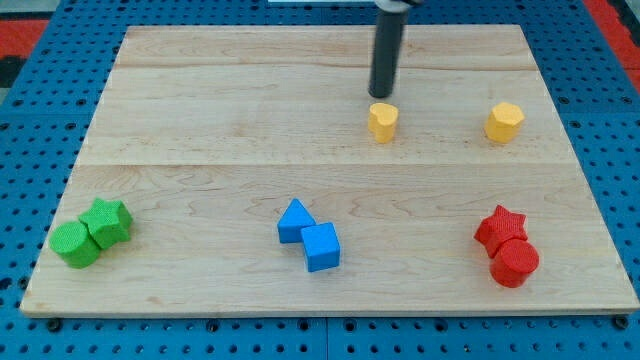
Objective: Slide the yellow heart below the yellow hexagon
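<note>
Since my end effector is a bare rod with nothing to clench, my tip (382,95) rests free, just above the yellow heart (383,121); the yellow hexagon (505,122) lies well right. The heart looks light and rigid, likely prone to spinning, so push its flank squarely.

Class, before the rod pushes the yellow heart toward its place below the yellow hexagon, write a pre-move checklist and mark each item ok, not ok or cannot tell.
1. My tip sits just above the yellow heart: ok.
2. Tip touching the heart: cannot tell.
3. Heart already below the yellow hexagon: not ok; it lies level with it, to the view's left.
4. Spot below the hexagon free: ok; the red star and red cylinder lie well lower.
5. Path rightward free of blocks: ok.
6. Tip on the correct side for a rightward push: not ok; it is above the heart, not at its left.
</note>
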You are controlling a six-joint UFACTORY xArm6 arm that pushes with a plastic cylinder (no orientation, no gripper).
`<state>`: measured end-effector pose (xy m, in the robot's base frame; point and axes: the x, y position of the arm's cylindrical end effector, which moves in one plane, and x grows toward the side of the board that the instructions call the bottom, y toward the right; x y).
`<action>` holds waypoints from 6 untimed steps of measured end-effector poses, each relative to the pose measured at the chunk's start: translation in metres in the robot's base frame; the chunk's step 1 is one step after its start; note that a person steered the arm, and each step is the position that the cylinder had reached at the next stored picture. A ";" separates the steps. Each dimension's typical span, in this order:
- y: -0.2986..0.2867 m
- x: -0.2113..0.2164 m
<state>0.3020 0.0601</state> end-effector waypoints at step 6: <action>0.075 0.118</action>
<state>0.4199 0.1352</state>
